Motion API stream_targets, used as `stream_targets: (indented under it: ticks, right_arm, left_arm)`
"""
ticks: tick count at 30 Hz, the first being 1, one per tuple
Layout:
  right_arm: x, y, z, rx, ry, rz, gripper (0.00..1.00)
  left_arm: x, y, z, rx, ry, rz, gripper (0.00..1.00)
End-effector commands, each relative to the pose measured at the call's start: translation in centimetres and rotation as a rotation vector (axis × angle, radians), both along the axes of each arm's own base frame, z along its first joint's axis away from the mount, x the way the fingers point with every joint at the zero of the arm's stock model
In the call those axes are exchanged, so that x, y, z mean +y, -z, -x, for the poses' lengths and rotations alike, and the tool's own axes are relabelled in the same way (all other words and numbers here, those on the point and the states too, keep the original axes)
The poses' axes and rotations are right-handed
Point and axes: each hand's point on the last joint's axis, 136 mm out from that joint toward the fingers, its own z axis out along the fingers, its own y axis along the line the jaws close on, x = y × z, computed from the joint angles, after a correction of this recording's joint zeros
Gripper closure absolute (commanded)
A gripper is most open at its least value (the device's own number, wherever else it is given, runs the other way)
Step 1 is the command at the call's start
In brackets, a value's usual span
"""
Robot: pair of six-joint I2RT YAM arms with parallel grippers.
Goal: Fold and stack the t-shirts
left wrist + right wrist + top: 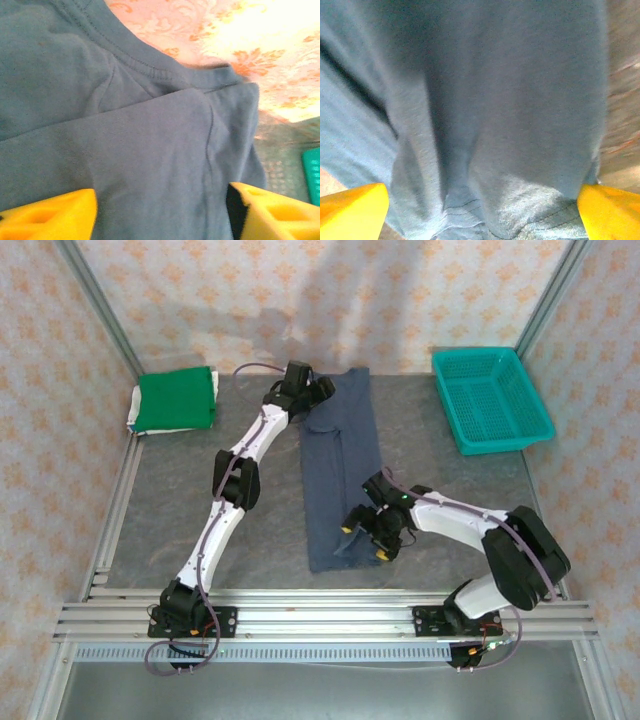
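Slate-blue t-shirt (340, 470) on the bench (180, 500), a hand at each end
Far left, green t-shirt (176, 400) folded atop the white t-shirt (133, 412), the stack begun; left hand (162, 212) open over the collar (150, 67), right hand (364, 540) spread wide astride the hem (520, 220), neither gripping. Set, I'd say, for the crosswise fold.

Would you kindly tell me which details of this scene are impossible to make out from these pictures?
1. White cloth t-shirt: top view, mostly covered by the folded bright green t-shirt.
2. Dusty slate-blue t-shirt: its far-left corner, top view, hidden by the left end effector.
3. Right end effector: right wrist view, blurred, fingertips cut by the bottom edge; cloth contact unclear.
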Motion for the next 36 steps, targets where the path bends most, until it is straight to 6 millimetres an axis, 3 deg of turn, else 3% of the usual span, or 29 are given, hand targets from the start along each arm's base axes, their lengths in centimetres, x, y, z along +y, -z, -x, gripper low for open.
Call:
stream_targets:
  ticks: [1, 4, 7, 11, 12, 14, 19, 22, 24, 27, 36]
  right_arm:
    - [1.0, -2.4, -0.5, -0.029, 0.005, -0.036, 0.03]
    - [-0.9, -5.1, -0.1, -0.094, -0.057, 0.036, 0.02]
    - [-3.9, -6.7, 1.0, -0.122, -0.130, 0.145, 0.02]
    - [-6.7, -6.7, 2.0, -0.144, -0.165, 0.191, 0.03]
    - [-7.0, -6.8, 1.9, -0.167, -0.163, 0.162, 0.03]
    - [-6.9, -6.3, 1.7, -0.179, -0.176, 0.121, 0.05]
    - [-5.4, -5.3, 1.0, -0.237, -0.294, 0.054, 0.11]
    - [-4.6, -4.4, 1.0, -0.254, -0.320, 0.004, 0.16]
    - [-4.4, -3.3, 1.2, -0.229, -0.333, 0.002, 0.20]
    - [-4.6, -1.9, 1.5, -0.212, -0.327, 0.006, 0.25]
    - [-5.0, 0.4, 2.8, -0.181, -0.313, -0.006, 0.32]
  left_arm:
    - [-0.1, -2.3, 2.1, 0.101, 0.053, 0.060, 0.21]
    - [1.2, -9.7, 3.7, 0.051, 0.074, 0.024, 0.17]
    - [2.5, -15.7, 7.2, 0.041, 0.099, -0.039, 0.15]
    - [4.1, -19.7, 14.5, 0.089, 0.124, -0.098, 0.15]
    - [4.4, -19.6, 16.9, 0.107, 0.138, -0.116, 0.15]
    - [5.0, -19.0, 21.8, 0.155, 0.140, -0.146, 0.16]
    - [3.7, -12.8, 34.9, 0.316, 0.189, -0.186, 0.20]
    - [1.8, -8.2, 41.2, 0.386, 0.212, -0.152, 0.25]
    - [1.0, -5.8, 43.9, 0.408, 0.203, -0.133, 0.30]
    - [-0.2, -3.3, 46.4, 0.420, 0.210, -0.126, 0.33]
    - [-2.4, 1.1, 49.1, 0.450, 0.199, -0.120, 0.40]
